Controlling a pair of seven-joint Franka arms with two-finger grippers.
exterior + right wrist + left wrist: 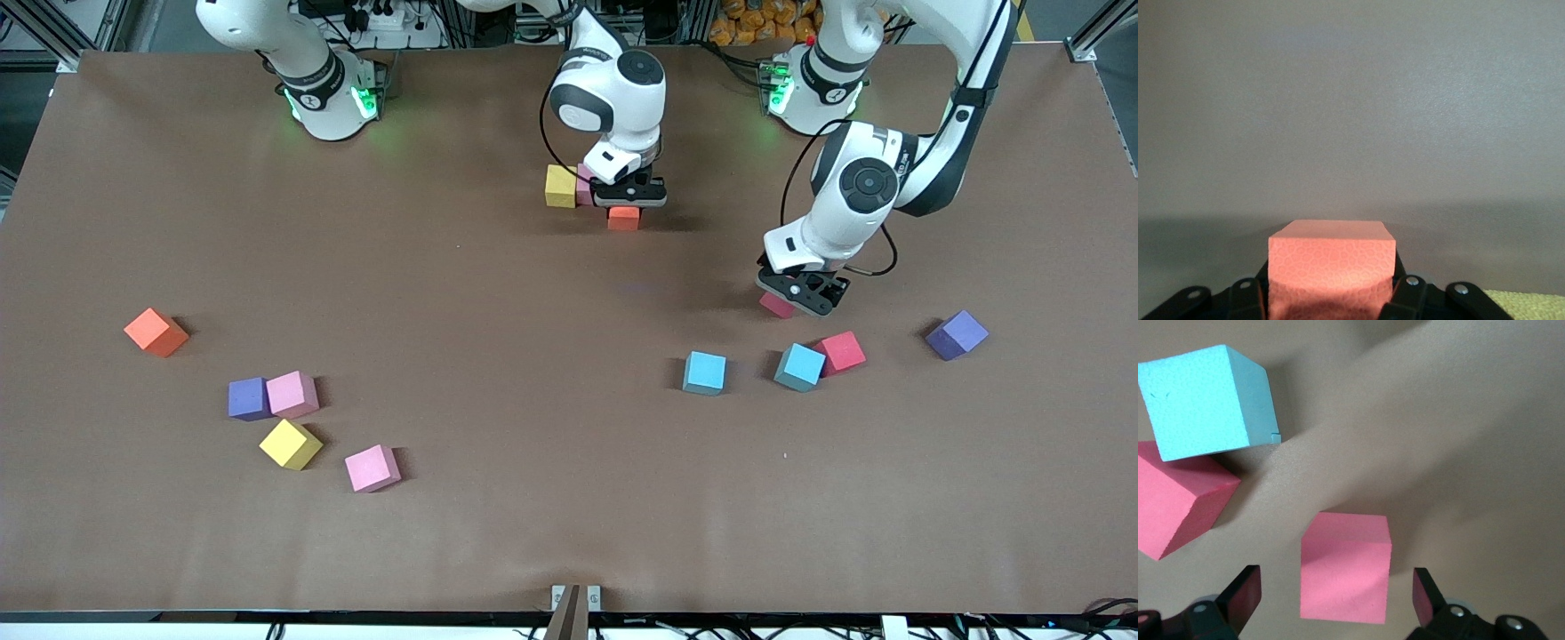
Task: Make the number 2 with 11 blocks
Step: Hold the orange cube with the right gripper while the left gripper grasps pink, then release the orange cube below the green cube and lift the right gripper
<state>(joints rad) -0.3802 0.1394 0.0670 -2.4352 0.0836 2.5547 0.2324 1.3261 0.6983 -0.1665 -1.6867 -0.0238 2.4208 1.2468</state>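
Note:
My right gripper (628,197) is down at the table near the robots' bases, opening around an orange block (623,218) (1331,257). That block sits beside a pink block (584,184) and a yellow block (560,186). My left gripper (794,298) (1335,581) hovers open above a pinkish-red block (776,305) (1346,577), with a gap on each side. Close by lie a light blue block (799,366) (1205,400) touching a red block (840,351) (1171,500), and another light blue block (705,372). Toward the right arm's end lie an orange (156,332), two pink (292,394) (372,468) and a yellow block (290,444).
One purple cube (249,398) touches the pink block at the right arm's end. Another purple cube (957,334) lies toward the left arm's end. The brown table (533,498) stretches bare between the two groups.

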